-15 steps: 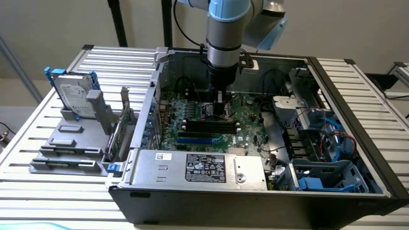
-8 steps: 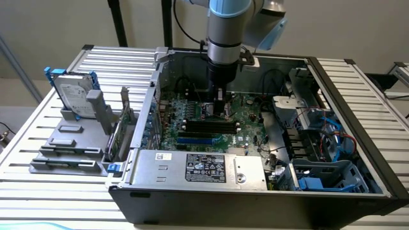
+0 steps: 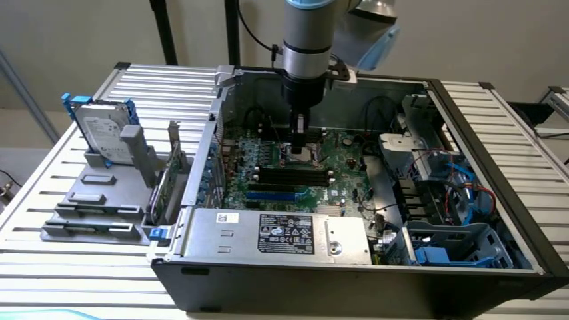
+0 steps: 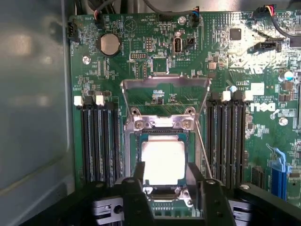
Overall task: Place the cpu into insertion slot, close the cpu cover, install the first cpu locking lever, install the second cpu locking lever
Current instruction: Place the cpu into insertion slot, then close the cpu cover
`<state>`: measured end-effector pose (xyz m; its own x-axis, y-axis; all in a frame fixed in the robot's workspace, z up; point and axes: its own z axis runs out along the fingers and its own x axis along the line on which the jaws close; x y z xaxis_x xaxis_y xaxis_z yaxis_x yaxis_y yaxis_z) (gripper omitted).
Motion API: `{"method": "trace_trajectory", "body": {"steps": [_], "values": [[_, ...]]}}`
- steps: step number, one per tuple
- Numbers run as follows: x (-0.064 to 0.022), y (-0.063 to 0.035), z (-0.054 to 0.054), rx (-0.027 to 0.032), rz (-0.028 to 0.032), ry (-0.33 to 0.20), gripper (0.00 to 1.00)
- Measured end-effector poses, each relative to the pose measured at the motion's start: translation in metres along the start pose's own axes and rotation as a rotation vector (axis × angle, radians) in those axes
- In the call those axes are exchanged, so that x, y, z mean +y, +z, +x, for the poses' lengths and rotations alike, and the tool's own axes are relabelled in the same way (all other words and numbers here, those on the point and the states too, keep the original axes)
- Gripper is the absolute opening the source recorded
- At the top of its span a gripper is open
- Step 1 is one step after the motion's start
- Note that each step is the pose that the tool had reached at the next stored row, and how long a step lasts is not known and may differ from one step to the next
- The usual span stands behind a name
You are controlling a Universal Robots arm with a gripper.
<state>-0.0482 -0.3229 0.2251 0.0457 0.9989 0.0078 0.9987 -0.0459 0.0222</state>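
The cpu (image 4: 163,160) lies in the insertion slot (image 4: 130,146). The hand (image 4: 165,178) hangs low over it, fingers (image 4: 139,181) apart on either side. The cpu cover (image 4: 164,82) is swung open.

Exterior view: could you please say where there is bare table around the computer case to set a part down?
Bare slats of the table lie at the exterior view's right of the computer case, and on the near side of the grey fixture holding the hard drive. Inside the case it is crowded: the gripper stands over the cpu.
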Motion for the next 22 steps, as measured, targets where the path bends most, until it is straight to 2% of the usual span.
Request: {"method": "trace_trajectory", "body": {"steps": [1, 2, 5, 6, 8, 22], "values": [[-0.0045, -0.0011, -0.001, 0.0001, 0.0001, 0.0, 0.42], [-0.0089, -0.0021, -0.001, 0.0, 0.0001, 0.0, 0.42], [-0.0222, -0.0046, -0.004, 0.0002, 0.0001, 0.0, 0.24], [-0.0267, -0.0055, -0.005, 0.0001, 0.0001, 0.0, 0.24], [-0.0338, -0.0071, -0.007, 0.0004, 0.0002, 0.0, 0.12], [-0.0348, -0.0072, -0.007, 0.0006, 0.0001, 0.0, 0.11]]}}
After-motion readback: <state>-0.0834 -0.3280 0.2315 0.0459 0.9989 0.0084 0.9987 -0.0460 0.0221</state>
